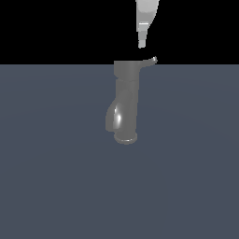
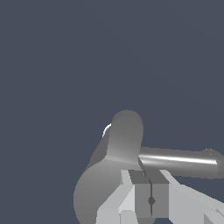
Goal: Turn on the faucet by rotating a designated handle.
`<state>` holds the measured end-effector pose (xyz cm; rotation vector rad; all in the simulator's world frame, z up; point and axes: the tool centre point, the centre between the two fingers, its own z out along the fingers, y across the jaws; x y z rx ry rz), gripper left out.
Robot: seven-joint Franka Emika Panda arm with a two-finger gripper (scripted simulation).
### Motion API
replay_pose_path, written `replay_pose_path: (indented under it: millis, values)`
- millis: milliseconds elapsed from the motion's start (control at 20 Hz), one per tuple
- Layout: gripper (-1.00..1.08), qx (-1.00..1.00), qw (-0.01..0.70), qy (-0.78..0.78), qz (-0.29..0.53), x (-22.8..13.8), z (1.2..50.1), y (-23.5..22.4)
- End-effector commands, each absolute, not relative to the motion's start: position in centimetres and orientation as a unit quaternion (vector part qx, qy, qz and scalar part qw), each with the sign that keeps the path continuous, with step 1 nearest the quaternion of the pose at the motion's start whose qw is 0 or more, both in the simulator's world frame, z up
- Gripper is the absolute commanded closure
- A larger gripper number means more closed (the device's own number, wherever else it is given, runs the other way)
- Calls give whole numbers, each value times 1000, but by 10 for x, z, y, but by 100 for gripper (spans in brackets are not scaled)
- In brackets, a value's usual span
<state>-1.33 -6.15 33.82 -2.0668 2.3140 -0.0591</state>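
Observation:
The dark grey glossy faucet stands in the middle of the exterior view, wide cap up, its upright body ending in a ringed round foot, its bulging spout ending above that at the left. The thin handle sticks out of the cap toward the exterior view's right, ending in a small rounded tip. My white gripper hangs straight down, a little above the cap's right edge and the handle's root, touching neither. In the wrist view the faucet and the handle lie just beyond my gripper. Its fingers are pressed together with nothing between them.
A flat blue-grey floor spreads around the faucet in both views. A black background fills the upper part of the exterior view. No other objects show.

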Motion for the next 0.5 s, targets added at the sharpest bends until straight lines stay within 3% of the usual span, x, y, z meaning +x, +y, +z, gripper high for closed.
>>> replay_pose_path:
  millis: [0,450]
  values:
    - [108,-650,0,760,2,-8,296,-87]
    - [108,-641,0,767,0,8,296,-108]
